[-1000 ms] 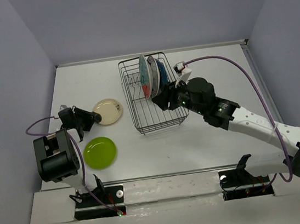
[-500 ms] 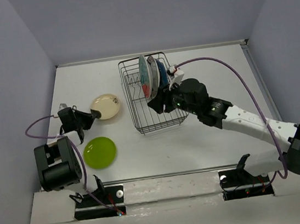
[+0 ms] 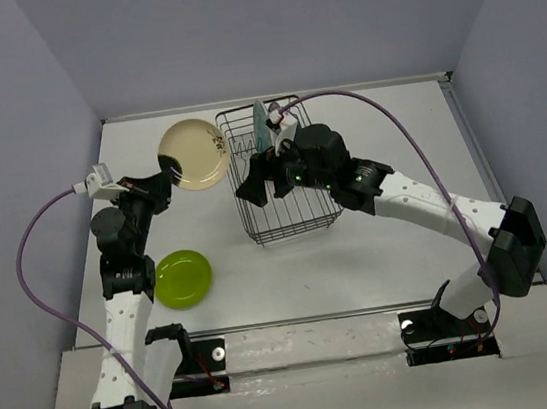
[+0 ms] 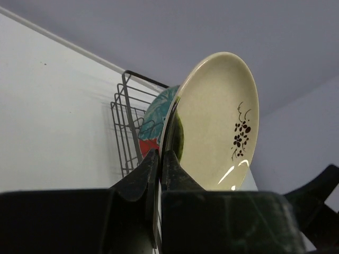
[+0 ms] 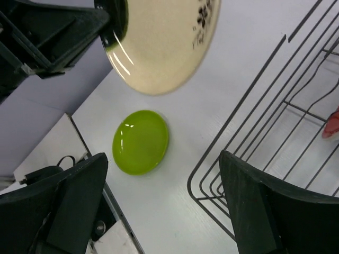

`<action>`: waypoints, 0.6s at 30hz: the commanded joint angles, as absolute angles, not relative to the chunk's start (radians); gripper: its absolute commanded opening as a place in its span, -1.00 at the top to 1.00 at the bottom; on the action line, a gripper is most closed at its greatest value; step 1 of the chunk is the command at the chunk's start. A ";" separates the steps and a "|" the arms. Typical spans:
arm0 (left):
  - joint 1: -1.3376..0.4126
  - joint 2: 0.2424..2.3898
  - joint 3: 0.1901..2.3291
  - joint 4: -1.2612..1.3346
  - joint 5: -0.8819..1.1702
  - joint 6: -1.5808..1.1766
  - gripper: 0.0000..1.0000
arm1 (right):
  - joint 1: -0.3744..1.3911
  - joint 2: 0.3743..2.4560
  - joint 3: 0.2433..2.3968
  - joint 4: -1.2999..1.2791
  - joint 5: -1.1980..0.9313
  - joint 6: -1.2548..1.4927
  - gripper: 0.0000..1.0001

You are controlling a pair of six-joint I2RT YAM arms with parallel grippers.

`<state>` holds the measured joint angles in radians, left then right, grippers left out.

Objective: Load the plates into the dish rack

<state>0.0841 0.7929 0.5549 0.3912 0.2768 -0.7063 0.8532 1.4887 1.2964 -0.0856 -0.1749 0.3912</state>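
Note:
My left gripper (image 3: pixel 164 172) is shut on the rim of the small cream plate (image 3: pixel 193 152), holding it off the table, tilted, just left of the dish rack (image 3: pixel 297 230). In the left wrist view the fingers (image 4: pixel 160 159) pinch the cream plate (image 4: pixel 217 121) edge, with the rack (image 4: pixel 124 121) and a teal and red plate (image 4: pixel 156 114) standing in it behind. My right gripper (image 3: pixel 258 178) hangs open and empty above the rack's left side. The lime green plate (image 3: pixel 182 278) lies flat on the table; the right wrist view shows this green plate (image 5: pixel 140 142) below the open gripper (image 5: pixel 163 159).
The white table is walled at the back and both sides. A purple cable loops out from each arm. The right arm stretches across the rack's near right corner. The rack's wire corner (image 5: pixel 249 121) lies close under the right fingers.
My left gripper shut on the cream plate and lifted it off the table, up and toward the rack. My right gripper opened wide and moved left over the rack.

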 commanded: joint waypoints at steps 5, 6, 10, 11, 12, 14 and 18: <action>0.038 0.712 0.577 0.296 0.514 -0.589 0.89 | 0.864 1.508 1.407 -0.095 -0.138 0.351 -0.95; 0.019 0.694 0.577 0.285 0.525 -0.581 0.89 | 0.855 1.506 1.405 -0.107 -0.112 0.351 -0.97; -0.030 0.673 0.560 0.290 0.577 -0.569 0.89 | 0.845 1.506 1.388 -0.117 -0.090 0.357 -0.98; -0.035 0.670 0.552 0.296 0.586 -0.566 0.89 | 0.845 1.511 1.390 -0.117 -0.109 0.356 -0.96; -0.038 0.666 0.549 0.308 0.606 -0.561 0.89 | 0.845 1.528 1.394 -0.118 -0.117 0.356 -0.93; -0.054 0.664 0.549 0.319 0.638 -0.557 0.89 | 0.845 1.542 1.404 -0.139 -0.109 0.365 -0.90; -0.081 0.667 0.566 0.318 0.658 -0.526 0.85 | 0.845 1.531 1.402 -0.118 -0.129 0.383 -0.38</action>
